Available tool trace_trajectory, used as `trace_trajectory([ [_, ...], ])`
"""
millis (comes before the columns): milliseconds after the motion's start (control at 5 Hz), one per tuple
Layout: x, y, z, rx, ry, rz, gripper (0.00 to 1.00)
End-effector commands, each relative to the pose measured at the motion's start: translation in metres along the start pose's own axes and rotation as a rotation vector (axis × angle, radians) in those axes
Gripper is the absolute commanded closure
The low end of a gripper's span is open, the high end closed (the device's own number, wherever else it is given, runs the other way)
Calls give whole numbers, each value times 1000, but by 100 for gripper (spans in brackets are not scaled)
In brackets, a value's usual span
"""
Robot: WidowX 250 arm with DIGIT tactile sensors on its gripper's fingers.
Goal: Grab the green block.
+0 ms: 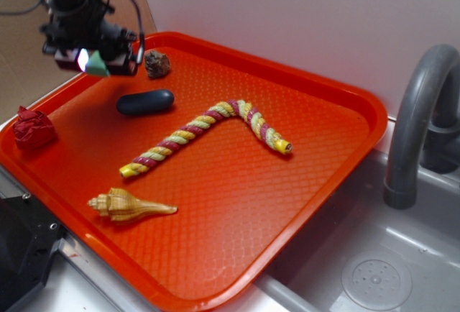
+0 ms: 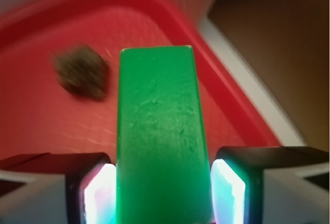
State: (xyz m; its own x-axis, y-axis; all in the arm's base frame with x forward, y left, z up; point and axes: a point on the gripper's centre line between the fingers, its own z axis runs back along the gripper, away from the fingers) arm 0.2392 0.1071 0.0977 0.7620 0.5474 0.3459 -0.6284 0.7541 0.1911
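Note:
The green block [image 2: 160, 141] fills the middle of the wrist view, clamped between the two lit pads [image 2: 227, 193] of my gripper [image 2: 162, 195]. From the exterior camera the gripper [image 1: 92, 60] hangs above the far left corner of the red tray [image 1: 237, 233], with the block's light-green corner [image 1: 95, 65] poking out below the fingers. The block is lifted off the tray.
A brown rock [image 1: 157, 64] sits just right of the gripper; it is blurred in the wrist view [image 2: 82, 73]. A dark blue capsule [image 1: 145, 102], a braided rope [image 1: 208, 136], a shell [image 1: 129, 205] and a red paper ball [image 1: 32, 128] lie on the tray. A sink with a grey faucet [image 1: 417, 125] is at right.

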Motion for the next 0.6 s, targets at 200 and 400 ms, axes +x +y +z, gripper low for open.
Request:
trace_trajectory([
  [200, 4, -45, 117, -127, 114, -370, 100],
  [400, 3, -40, 145, -176, 71, -478, 100],
])
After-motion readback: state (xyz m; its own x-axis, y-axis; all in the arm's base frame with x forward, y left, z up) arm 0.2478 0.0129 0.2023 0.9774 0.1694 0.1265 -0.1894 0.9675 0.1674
